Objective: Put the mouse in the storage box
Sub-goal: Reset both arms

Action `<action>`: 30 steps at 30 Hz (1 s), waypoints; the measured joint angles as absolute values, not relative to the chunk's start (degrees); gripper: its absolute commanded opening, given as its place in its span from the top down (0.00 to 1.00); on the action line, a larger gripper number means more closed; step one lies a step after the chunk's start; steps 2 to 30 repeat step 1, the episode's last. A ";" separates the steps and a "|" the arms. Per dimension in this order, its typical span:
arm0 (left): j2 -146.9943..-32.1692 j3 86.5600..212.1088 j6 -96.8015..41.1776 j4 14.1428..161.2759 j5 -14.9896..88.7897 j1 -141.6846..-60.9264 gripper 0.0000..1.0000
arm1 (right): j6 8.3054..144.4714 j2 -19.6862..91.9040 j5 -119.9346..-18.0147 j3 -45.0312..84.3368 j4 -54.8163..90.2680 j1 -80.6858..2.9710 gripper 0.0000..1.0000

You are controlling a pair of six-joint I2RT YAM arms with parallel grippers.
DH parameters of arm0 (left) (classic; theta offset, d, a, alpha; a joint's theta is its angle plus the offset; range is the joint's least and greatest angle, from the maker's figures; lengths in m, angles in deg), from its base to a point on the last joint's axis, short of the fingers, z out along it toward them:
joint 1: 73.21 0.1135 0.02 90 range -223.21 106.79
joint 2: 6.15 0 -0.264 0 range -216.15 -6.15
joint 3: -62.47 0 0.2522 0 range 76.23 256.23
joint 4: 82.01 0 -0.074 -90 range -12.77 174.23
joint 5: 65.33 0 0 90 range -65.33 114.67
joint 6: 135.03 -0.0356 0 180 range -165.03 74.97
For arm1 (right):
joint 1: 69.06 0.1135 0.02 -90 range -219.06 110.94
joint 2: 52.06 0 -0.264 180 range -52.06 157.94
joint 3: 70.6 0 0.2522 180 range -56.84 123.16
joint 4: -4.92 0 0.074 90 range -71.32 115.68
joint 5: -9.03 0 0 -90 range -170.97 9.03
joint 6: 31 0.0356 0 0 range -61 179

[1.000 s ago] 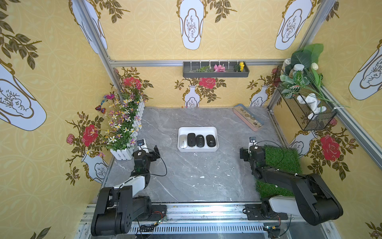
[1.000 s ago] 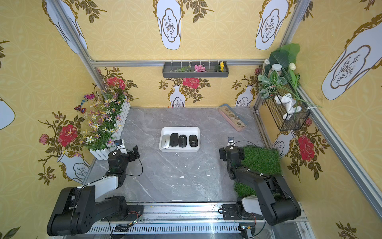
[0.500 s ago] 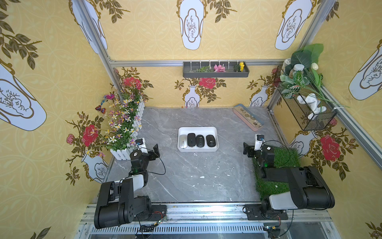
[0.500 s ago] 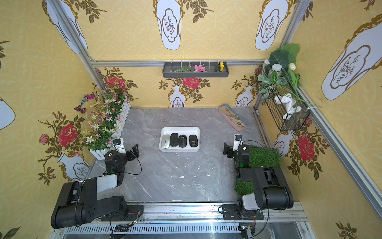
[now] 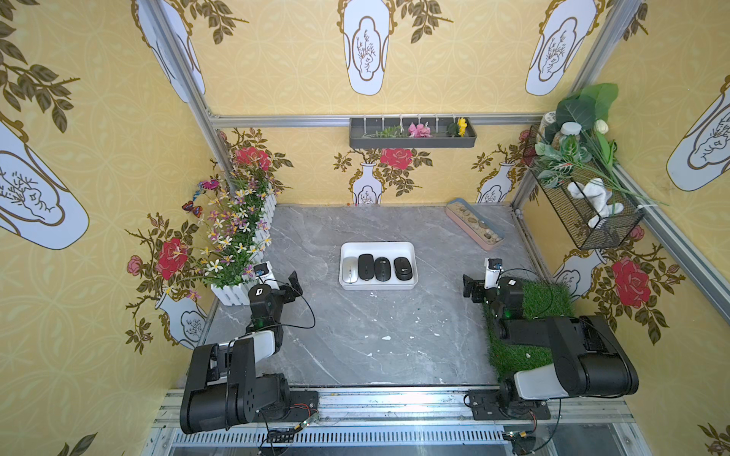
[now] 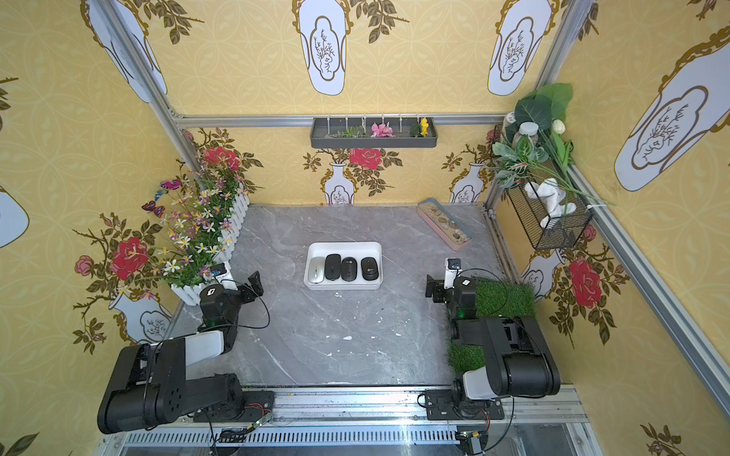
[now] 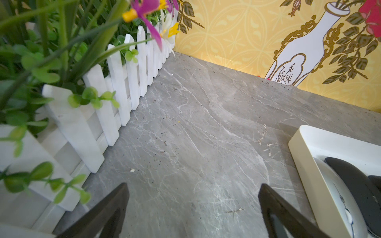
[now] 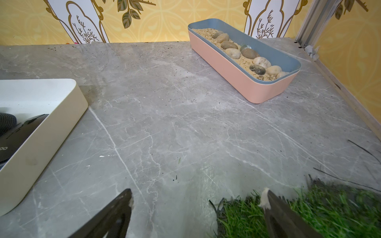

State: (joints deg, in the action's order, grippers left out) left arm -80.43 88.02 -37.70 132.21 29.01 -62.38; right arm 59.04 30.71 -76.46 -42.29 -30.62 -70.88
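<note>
The storage box, a shallow white tray, sits mid-table in both top views. Several mice lie side by side in it: a white mouse and three black ones. My left gripper is open and empty over bare table left of the box, whose corner and white mouse show in the left wrist view. My right gripper is open and empty to the right of the box, at the grass mat's edge.
A white-fenced flower planter runs along the left wall beside my left gripper. A pink-and-blue pebble tray lies at the back right. A green grass mat lies under my right arm. A wire basket hangs on the right wall.
Both arms have moved slightly away from the front rail, and the right wrist has swung over the grass mat. The jaws stayed open and the mice have not moved.
</note>
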 measured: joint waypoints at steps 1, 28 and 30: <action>-80.43 88.02 -37.70 132.21 28.97 -62.38 0.00 | 59.04 30.71 -76.50 -42.29 -30.62 -70.97 0.03; -80.43 88.02 -37.70 132.21 28.97 -62.38 0.00 | 59.04 30.71 -76.50 -42.29 -30.62 -70.97 0.03; -80.43 88.02 -37.70 132.21 28.97 -62.38 0.00 | 59.04 30.71 -76.50 -42.29 -30.62 -70.97 0.03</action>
